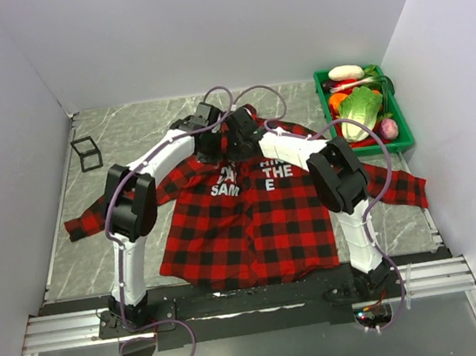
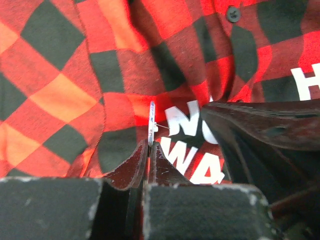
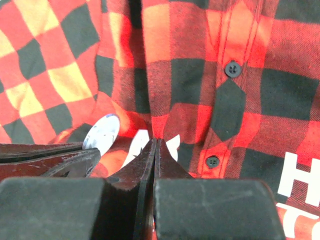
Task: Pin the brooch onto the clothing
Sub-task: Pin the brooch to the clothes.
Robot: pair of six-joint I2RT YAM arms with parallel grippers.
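Note:
The clothing [image 1: 244, 221], a red-and-black plaid shirt with white letters, lies flat on the table. My left gripper [image 2: 149, 145] is shut on the brooch [image 2: 151, 120], seen edge-on with its pin pointing right just above the cloth by the letters. In the right wrist view the brooch [image 3: 101, 132] shows as a pale round disc held by the left fingers [image 3: 55, 157]. My right gripper [image 3: 156, 141] is shut, its tips down on the shirt [image 3: 190, 75] right beside the brooch. From above, both grippers [image 1: 212, 146] [image 1: 238, 147] meet at the shirt's upper chest and hide the brooch.
A green tray [image 1: 383, 148] of toy vegetables stands at the back right. A small black wire-frame cube [image 1: 87, 152] sits at the back left. White walls close in the table on three sides. Shirt sleeves spread to both sides.

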